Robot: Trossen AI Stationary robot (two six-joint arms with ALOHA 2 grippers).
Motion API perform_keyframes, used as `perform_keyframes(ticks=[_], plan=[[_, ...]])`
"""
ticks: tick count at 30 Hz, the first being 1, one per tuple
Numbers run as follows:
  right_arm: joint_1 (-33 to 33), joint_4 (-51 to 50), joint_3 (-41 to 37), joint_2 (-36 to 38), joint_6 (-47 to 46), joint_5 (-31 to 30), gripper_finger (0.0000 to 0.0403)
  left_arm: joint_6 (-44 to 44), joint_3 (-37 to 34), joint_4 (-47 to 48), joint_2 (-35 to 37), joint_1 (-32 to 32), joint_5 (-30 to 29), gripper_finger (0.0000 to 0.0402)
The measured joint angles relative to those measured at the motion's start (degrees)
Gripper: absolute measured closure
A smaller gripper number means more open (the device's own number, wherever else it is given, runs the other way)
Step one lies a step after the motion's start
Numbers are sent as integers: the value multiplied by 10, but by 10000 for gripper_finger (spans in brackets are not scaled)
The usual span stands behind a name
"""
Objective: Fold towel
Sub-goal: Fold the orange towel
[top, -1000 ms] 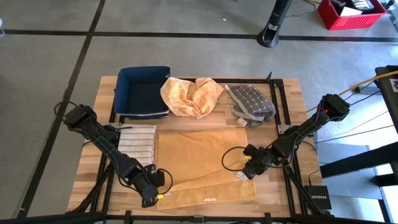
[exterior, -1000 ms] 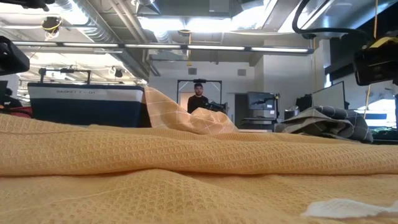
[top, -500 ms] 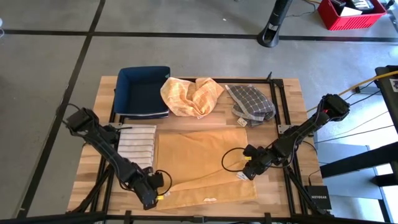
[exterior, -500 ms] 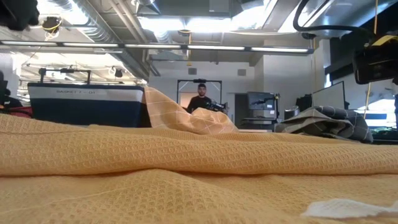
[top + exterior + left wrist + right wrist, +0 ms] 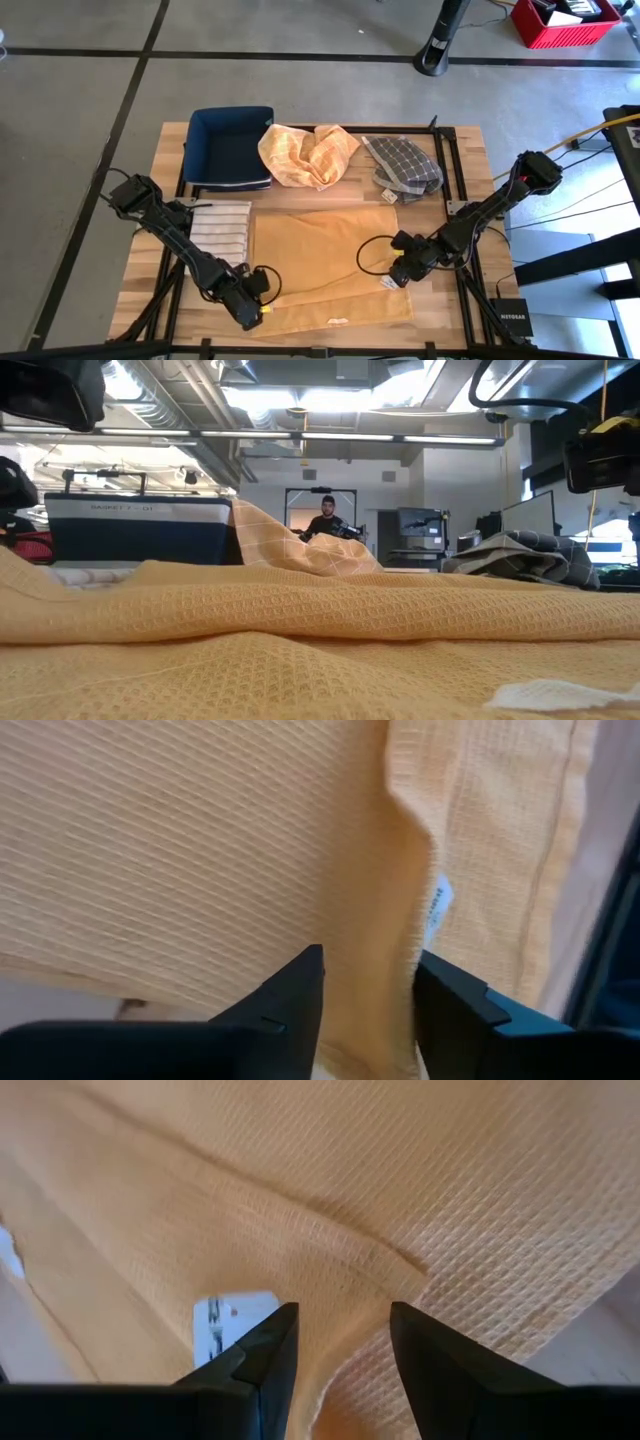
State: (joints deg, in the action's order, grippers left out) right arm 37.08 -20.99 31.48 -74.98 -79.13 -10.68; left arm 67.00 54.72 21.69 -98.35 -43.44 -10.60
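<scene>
Both end effectors have their open fingers around raised folds of the orange waffle-weave towel point(image 5: 320, 262): left end effector point(image 5: 254, 312) at its near-left corner, right end effector point(image 5: 398, 274) at its right edge.

A navy bin point(image 5: 230, 145) sits at the far left of the counter point(image 5: 470, 165), with a crumpled orange checked cloth point(image 5: 308, 152) just right of it and a grey plaid cloth point(image 5: 402, 166) farther right. A folded white striped cloth point(image 5: 220, 232) lies near the bin's front. A red crate point(image 5: 563, 22) stands on the floor far right, and a person point(image 5: 325, 518) stands in the room beyond.
</scene>
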Motion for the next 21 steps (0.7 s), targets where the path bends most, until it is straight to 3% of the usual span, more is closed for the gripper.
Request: perform_keyframes(ticks=[11, 17, 21], plan=[[0, -40, -1, 0, -77, 13, 242, 75, 0, -24, -29, 10, -22, 343], [0, 6, -1, -12, -79, 16, 242, 77, 2, -51, -47, 3, -22, 393], [0, 4, 0, -42, -79, 15, 242, 82, 2, -52, -48, 2, -22, 394]])
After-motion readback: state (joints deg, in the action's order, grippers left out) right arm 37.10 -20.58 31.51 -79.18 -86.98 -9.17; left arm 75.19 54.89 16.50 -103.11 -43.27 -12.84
